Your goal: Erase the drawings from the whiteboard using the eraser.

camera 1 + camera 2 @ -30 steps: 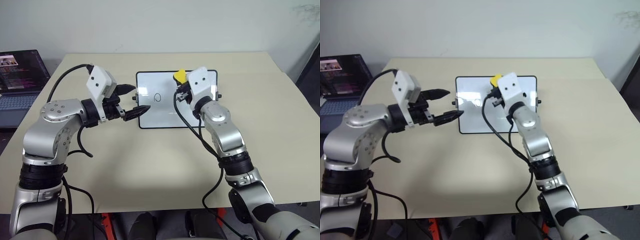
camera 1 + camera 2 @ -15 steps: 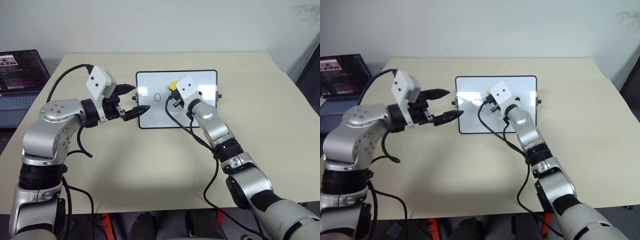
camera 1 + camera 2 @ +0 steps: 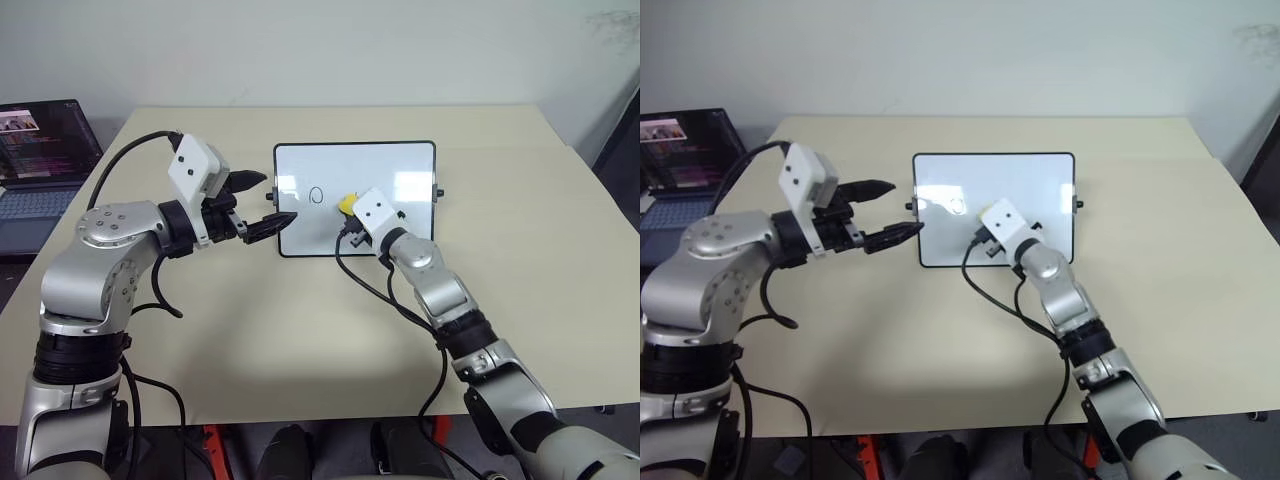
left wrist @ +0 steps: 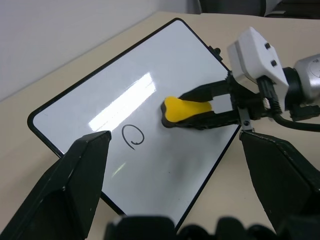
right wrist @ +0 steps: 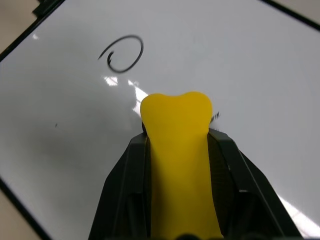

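Eraser (image 4: 187,108) clamped in right fingers (image 4: 210,105) over whiteboard (image 3: 400,165), beside round drawing (image 3: 316,194); left fingers (image 3: 262,203) spread open.

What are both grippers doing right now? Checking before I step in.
Left gripper: open, holding nothing, beside the whiteboard.
Right gripper: shut on the eraser.

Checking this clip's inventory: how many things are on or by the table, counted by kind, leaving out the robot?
Whiteboard: 1
Eraser: 1
Marker drawings left on the board: 2
Laptop: 1
Table: 1
Total: 6
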Controlling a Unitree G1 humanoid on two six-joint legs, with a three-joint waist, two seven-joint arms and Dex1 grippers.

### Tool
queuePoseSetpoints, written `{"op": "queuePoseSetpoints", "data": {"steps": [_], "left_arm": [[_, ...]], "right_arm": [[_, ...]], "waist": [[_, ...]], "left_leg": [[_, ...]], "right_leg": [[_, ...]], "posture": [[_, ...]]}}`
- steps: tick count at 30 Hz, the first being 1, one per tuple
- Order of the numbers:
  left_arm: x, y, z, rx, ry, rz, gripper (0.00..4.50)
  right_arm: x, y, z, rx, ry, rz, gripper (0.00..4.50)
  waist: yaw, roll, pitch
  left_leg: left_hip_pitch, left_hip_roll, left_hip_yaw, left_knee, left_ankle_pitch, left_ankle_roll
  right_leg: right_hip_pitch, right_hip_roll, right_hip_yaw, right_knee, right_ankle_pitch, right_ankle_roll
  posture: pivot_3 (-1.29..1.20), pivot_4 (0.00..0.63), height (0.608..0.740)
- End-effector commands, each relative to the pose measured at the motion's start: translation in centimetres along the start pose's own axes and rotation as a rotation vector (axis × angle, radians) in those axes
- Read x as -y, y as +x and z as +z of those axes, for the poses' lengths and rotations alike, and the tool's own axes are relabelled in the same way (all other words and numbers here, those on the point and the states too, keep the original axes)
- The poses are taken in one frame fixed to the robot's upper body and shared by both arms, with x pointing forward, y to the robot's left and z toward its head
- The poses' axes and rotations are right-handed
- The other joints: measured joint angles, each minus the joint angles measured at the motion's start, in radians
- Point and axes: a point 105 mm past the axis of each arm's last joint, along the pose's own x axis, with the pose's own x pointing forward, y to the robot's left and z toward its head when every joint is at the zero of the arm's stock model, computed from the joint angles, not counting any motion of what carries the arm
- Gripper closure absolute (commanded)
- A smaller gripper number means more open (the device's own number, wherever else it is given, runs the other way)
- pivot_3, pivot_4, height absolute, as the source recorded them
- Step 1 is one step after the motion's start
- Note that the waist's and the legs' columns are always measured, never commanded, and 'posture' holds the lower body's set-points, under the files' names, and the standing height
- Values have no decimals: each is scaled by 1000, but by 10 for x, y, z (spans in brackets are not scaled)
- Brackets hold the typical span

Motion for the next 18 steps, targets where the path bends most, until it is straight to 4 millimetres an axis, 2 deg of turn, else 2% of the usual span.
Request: {"op": "queuePoseSetpoints", "data": {"steps": [1, 6, 10, 12, 16, 18], "left_arm": [[0, -4, 15, 37, 44, 5, 0], [-1, -3, 15, 37, 44, 1, 0], [-1, -1, 16, 42, 47, -4, 0], [-1, 0, 17, 45, 49, -7, 0], [-1, 2, 18, 51, 52, -12, 0], [-1, 3, 18, 53, 54, -14, 0]], "right_arm": [[3, -9, -11, -49, -3, 0, 3296], [11, -17, -17, -71, 2, -21, 3296], [20, -20, -7, -37, 25, -53, 3296], [24, -20, 4, 2, 37, -66, 3296], [34, -21, 44, 164, 126, -116, 3296], [37, -21, 55, 208, 140, -138, 3296]], "waist": [[1, 0, 0], [4, 0, 0], [5, 0, 0], [5, 0, 0], [5, 0, 0], [1, 0, 0]], "left_leg": [[0, 0, 0, 0, 0, 0], [0, 0, 0, 0, 0, 0], [0, 0, 0, 0, 0, 0], [0, 0, 0, 0, 0, 0], [0, 0, 0, 0, 0, 0], [0, 0, 0, 0, 0, 0]], "right_leg": [[0, 0, 0, 0, 0, 0], [0, 0, 0, 0, 0, 0], [0, 0, 0, 0, 0, 0], [0, 0, 0, 0, 0, 0], [0, 0, 0, 0, 0, 0], [0, 0, 0, -1, 0, 0]], "posture": [[0, 150, 740], [0, 150, 740], [0, 150, 740], [0, 150, 740], [0, 150, 740], [0, 150, 740]]}}
